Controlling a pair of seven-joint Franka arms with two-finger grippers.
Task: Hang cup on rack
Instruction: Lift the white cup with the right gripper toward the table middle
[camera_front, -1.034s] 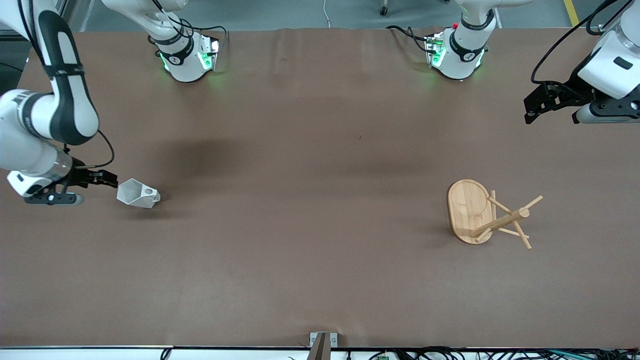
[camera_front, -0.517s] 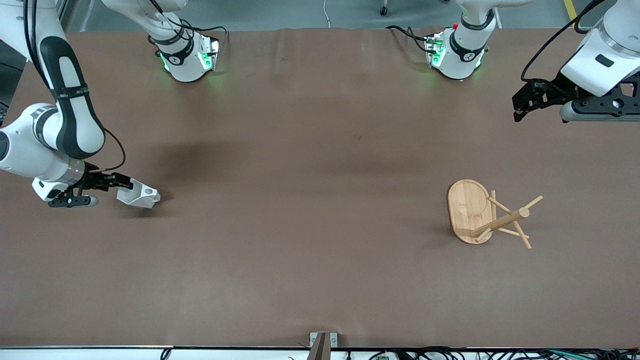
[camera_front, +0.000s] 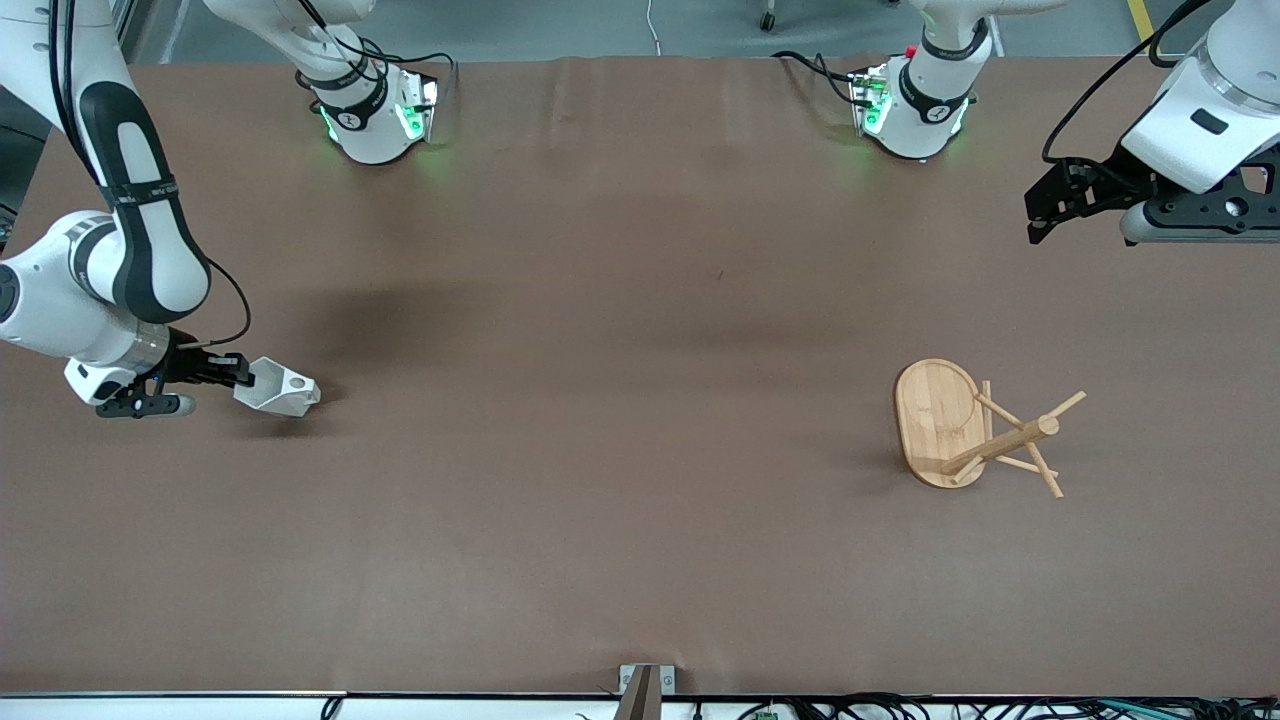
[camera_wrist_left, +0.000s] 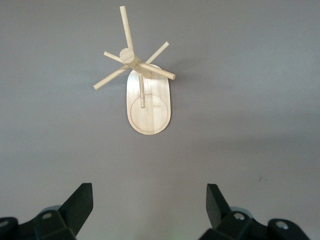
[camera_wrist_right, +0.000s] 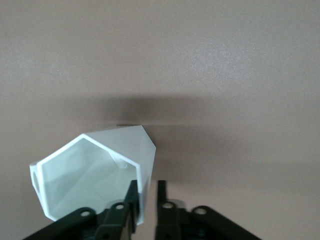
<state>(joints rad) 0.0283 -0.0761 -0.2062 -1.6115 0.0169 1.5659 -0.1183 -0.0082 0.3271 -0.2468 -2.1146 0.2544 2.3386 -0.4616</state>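
While the rack (camera_front: 965, 425) stands upright at four o'clock on the table, pegs fanned outward ready for a handle, the left gripper (camera_front: 1040, 212) waits above at two o'clock, fingers spread wide and empty. At nine o'clock the cup (camera_front: 278, 390) stands upright, mouth facing the right gripper (camera_front: 240, 373); its fingers are closing on the rim wall (camera_wrist_right: 142, 187).

Evenly lit from overhead; soft shadows on the brown table (camera_front: 640, 400) beside the small white faceted cup (camera_front: 280, 392); sharp focus.
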